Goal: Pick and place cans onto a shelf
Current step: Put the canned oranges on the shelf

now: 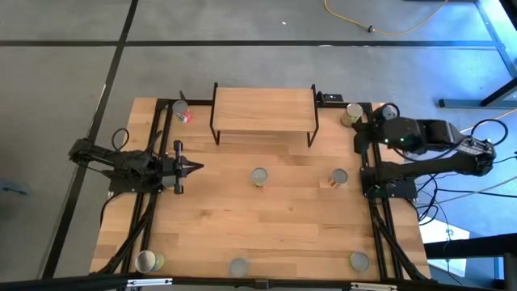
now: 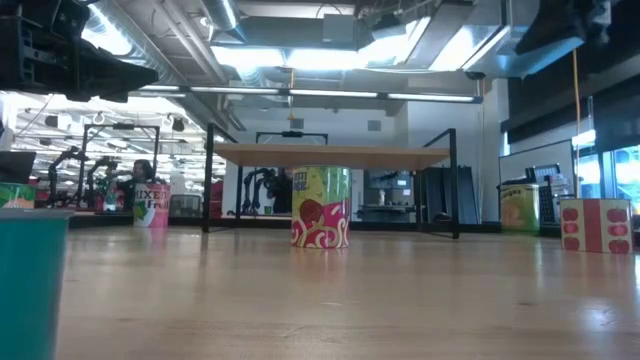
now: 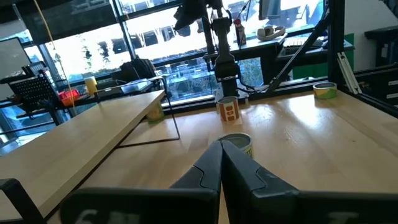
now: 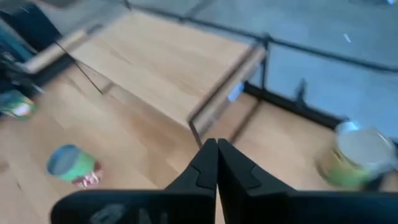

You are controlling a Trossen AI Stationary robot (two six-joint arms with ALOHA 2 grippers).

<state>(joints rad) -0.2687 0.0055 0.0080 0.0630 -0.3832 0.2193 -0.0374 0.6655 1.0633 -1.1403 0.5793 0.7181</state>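
The shelf (image 1: 262, 109) stands at the table's far middle, its top board bare. Several cans stand upright on the table. One is at the middle (image 1: 258, 176) (image 2: 320, 207), one right of it (image 1: 339, 177), one at each far corner (image 1: 182, 111) (image 1: 353, 113), and three stand along the near edge (image 1: 146, 260) (image 1: 238, 266) (image 1: 359, 260). My left gripper (image 1: 194, 167) (image 3: 221, 152) is shut and empty at the table's left, pointing toward the middle can (image 3: 239, 146). My right gripper (image 1: 363, 133) (image 4: 216, 149) is shut and empty, raised at the far right, near the shelf's right end (image 4: 224, 93).
Black frame rails (image 1: 367, 202) run along the table's left and right sides. The low view shows a teal can (image 2: 30, 280) close to the camera at the left and a red-dotted can (image 2: 597, 225) at the right. Bare wood lies between the middle cans and the near row.
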